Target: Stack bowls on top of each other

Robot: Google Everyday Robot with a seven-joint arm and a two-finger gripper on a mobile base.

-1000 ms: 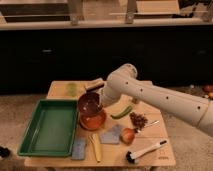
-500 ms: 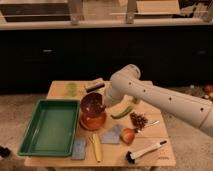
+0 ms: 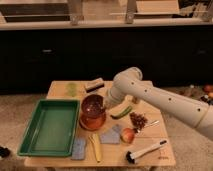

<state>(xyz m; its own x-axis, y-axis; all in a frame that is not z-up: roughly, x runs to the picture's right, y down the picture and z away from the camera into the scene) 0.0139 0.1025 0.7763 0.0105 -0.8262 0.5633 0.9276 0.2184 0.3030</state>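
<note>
The dark reddish-brown bowl (image 3: 93,106) is held in the air above the wider orange bowl (image 3: 92,122) near the middle of the wooden table (image 3: 155,145), just right of the green tray. My gripper (image 3: 105,104) is at the end of the white arm that reaches in from the right. It is at the right rim of the brown bowl, well above the table. It is holding the rim.
A rectangular green tray (image 3: 50,126) lies at the left. A green vegetable (image 3: 121,112), a reddish pile (image 3: 137,120), a round fruit (image 3: 128,135), grey sponges (image 3: 110,135), a yellow utensil (image 3: 96,146) and a white-handled brush (image 3: 146,151) lie right and in front. A dark block (image 3: 94,86) sits at the back.
The brown bowl has moved slightly lower towards the orange bowl. The gripper has stayed at the bowl's right rim and the arm has barely moved.
</note>
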